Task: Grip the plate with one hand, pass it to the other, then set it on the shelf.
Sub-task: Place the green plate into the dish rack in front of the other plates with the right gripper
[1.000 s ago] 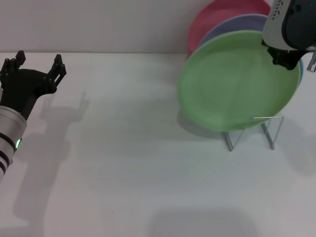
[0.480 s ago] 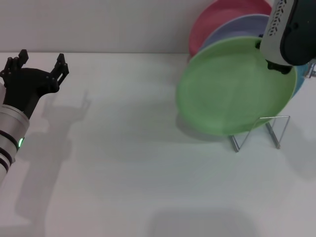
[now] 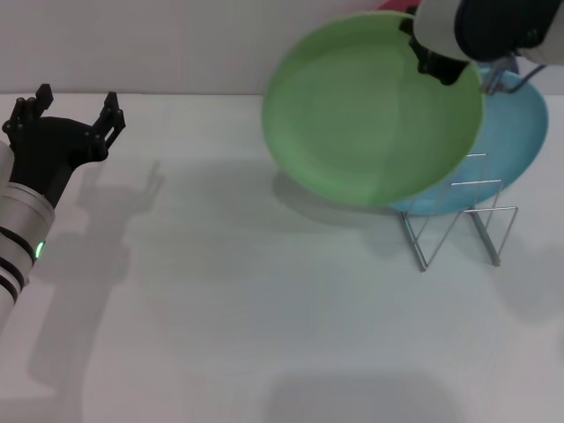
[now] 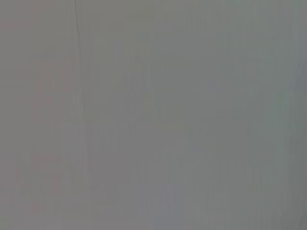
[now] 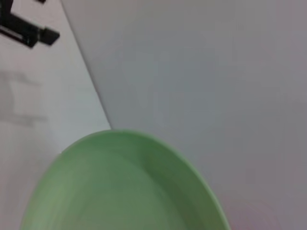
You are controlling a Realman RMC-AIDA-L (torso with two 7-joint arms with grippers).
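The light green plate (image 3: pixel 370 110) hangs in the air, tilted, above the table's back right, clear of the wire shelf (image 3: pixel 458 231). My right gripper (image 3: pixel 438 66) is shut on the plate's upper right rim. The plate's rim also fills the lower part of the right wrist view (image 5: pixel 115 187). My left gripper (image 3: pixel 75 110) is open and empty at the far left, well apart from the plate; it shows far off in the right wrist view (image 5: pixel 24 29). The left wrist view shows only a plain grey surface.
A sky-blue plate (image 3: pixel 515 141) stands upright in the shelf, partly behind the green plate. A sliver of a pink plate (image 3: pixel 397 6) shows at the top edge. The white table (image 3: pixel 220 308) stretches between the arms, with a wall behind.
My right gripper has lifted the green plate up out of the shelf and carried it left. The sky-blue plate is now partly uncovered. The left gripper has barely moved.
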